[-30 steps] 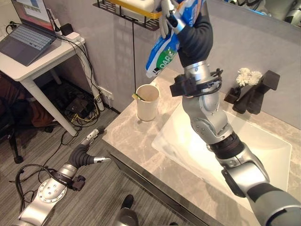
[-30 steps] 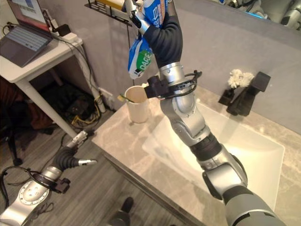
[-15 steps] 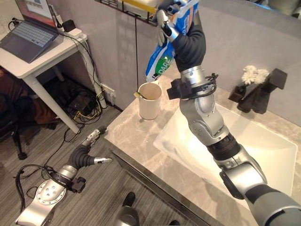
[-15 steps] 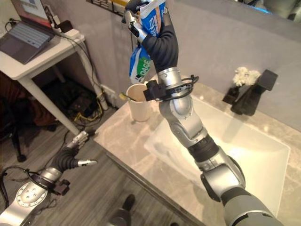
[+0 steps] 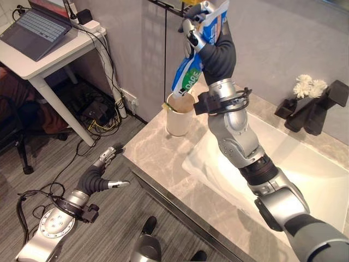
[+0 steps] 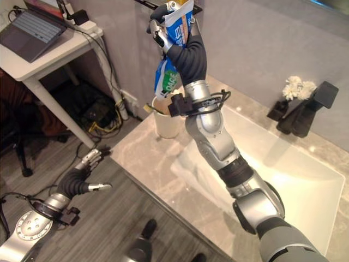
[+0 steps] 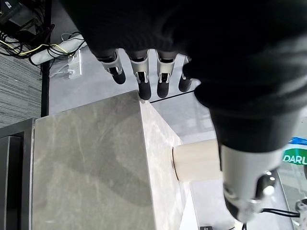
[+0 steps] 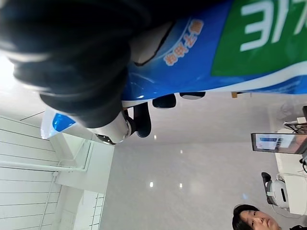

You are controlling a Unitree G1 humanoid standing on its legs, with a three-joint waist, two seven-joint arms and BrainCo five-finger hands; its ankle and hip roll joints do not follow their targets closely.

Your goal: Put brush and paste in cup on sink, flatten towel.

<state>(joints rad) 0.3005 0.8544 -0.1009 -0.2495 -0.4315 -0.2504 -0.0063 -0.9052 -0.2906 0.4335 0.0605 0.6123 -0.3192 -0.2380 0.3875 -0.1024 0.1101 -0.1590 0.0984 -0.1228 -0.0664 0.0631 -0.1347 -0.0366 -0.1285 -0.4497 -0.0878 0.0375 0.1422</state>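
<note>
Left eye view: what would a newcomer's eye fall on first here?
The right hand, raised high and curled round a blue and green toothpaste tube, its lower end hanging just above the cream cup at the counter's corner beside the white sink. The left hand hangs open, low over the floor.

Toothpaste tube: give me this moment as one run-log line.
right hand: shut on toothpaste tube | tube above cup, not in | left hand: open, low beside counter

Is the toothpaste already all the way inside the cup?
No, the right hand holds the toothpaste up high, with just its lower end at the rim of the cup.
</note>
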